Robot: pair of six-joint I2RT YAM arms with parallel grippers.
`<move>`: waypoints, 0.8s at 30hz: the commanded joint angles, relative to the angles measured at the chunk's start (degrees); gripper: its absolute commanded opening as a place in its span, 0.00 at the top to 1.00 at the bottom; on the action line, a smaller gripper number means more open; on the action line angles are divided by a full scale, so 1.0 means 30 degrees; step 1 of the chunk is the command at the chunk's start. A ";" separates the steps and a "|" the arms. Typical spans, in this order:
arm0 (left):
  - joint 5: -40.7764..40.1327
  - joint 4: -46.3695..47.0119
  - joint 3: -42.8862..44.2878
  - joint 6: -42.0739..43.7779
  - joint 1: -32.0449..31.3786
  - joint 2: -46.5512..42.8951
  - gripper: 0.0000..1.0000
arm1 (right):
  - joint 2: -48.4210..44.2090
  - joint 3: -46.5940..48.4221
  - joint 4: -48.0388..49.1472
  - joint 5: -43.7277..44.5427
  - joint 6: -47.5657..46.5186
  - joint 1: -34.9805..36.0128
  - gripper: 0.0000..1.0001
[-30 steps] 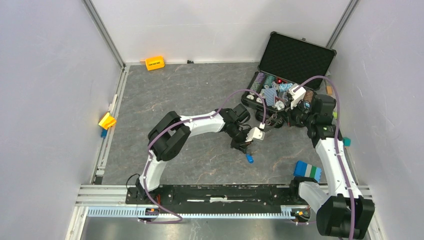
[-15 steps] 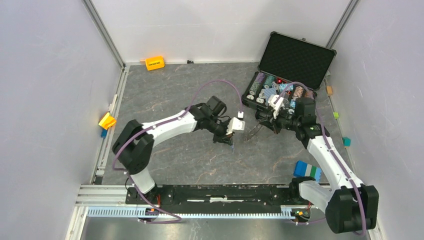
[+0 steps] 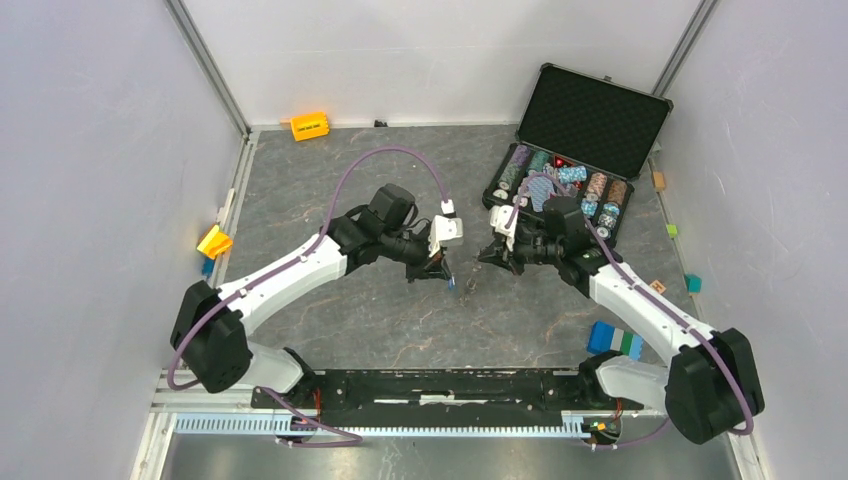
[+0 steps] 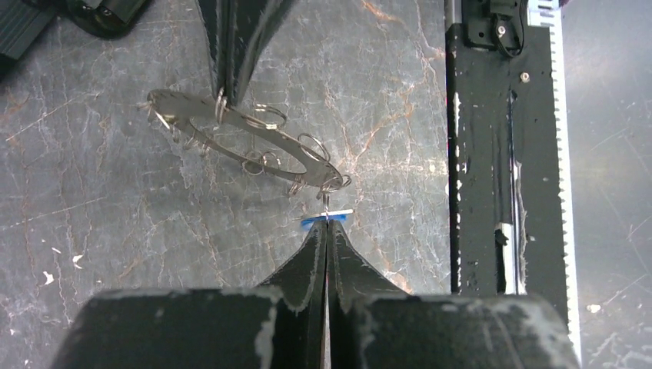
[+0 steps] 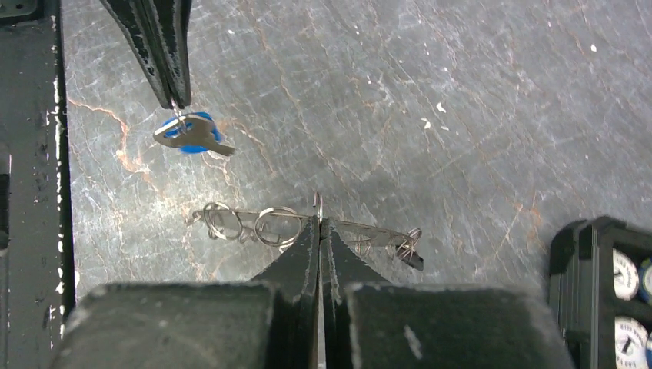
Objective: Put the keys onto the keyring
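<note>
Both arms reach toward the middle of the grey marbled tabletop (image 3: pixel 330 190), grippers facing each other and near one another.

Left gripper (image 3: pixel 441 262): jaws pressed together, pinching the small wire loop of a key (image 5: pixel 188 132) with a blue head. The key hangs at the fingertips, blade roughly level, off the tabletop.

Right gripper (image 3: pixel 487 255): jaws closed on a small wire loop on the rim of the keyring (image 4: pixel 173 108). The keyring is a wide flat grey hoop. It looks tilted in the left wrist view and edge-on in the right wrist view. Several small wire loops (image 4: pixel 265 117) dangle along its band. One end of the hoop carries a small dark piece (image 5: pixel 411 260).

Key vs keyring: the key sits just beside the hoop end farthest from the right gripper's pinch point. Cannot tell if they touch. The key is not threaded onto the band.

An open black case (image 3: pixel 590 115) stands at the far right behind the right arm, lid up, with rows of poker chips (image 3: pixel 600 187) in its tray. An orange block (image 3: pixel 309 125) sits at the back wall and a yellow piece (image 3: pixel 214 241) at the left wall. A blue-green-white block (image 3: pixel 614 341) is near the right arm's base. A black rail (image 3: pixel 450 388) runs along the near edge.
</note>
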 commanded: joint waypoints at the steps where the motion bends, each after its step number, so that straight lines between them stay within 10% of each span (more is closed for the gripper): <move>1: -0.0875 0.0943 0.0125 -0.2393 0.0227 -0.1047 0.98 | 0.0375 0.1252 0.1524 -0.0253 -0.0270 0.1044 1.00; 24: -0.1769 0.2794 0.1126 -0.7787 0.0548 0.0891 0.98 | 0.0213 0.1292 0.2226 0.2160 -0.0233 0.3336 1.00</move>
